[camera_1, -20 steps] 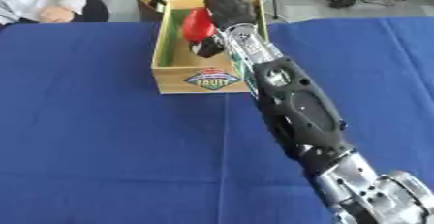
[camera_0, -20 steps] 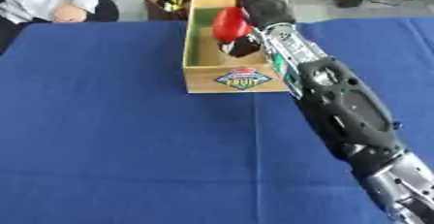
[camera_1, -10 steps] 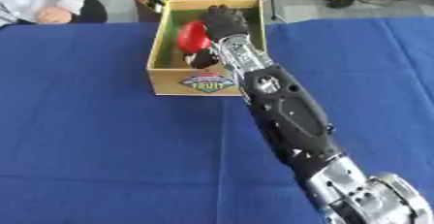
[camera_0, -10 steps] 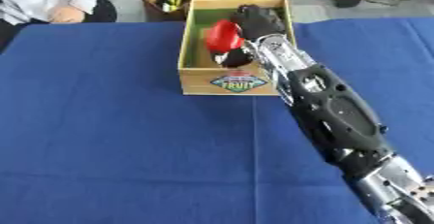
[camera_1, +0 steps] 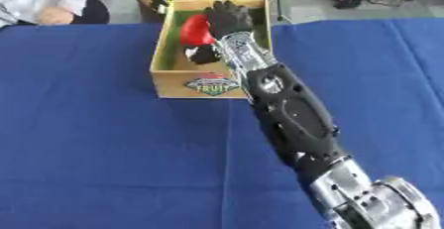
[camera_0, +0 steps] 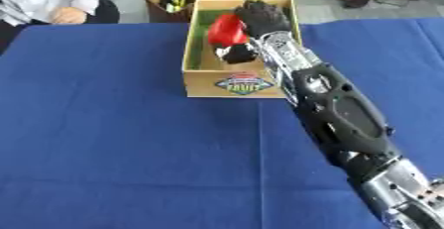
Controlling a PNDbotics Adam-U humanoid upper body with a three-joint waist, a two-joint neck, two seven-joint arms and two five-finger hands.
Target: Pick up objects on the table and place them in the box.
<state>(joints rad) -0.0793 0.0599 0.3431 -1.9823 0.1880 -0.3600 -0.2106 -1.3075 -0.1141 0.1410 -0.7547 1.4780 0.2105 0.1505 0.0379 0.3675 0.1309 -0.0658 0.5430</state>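
Reaching across the blue table (camera_0: pixel 113 139) from the near right, the right hand (camera_0: pixel 263 16) hangs over the wooden box (camera_0: pixel 236 83) at the far side, fingers opened beside a red object (camera_0: pixel 226 28) within the box's walls. A dark thumb shows just below it.

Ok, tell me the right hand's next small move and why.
Probably lift up and away from the box. The right hand is already over the inside of the box, opened beside the red object, which sits within the walls. Nothing else shows on the blue table, so moving clear looks sensible.
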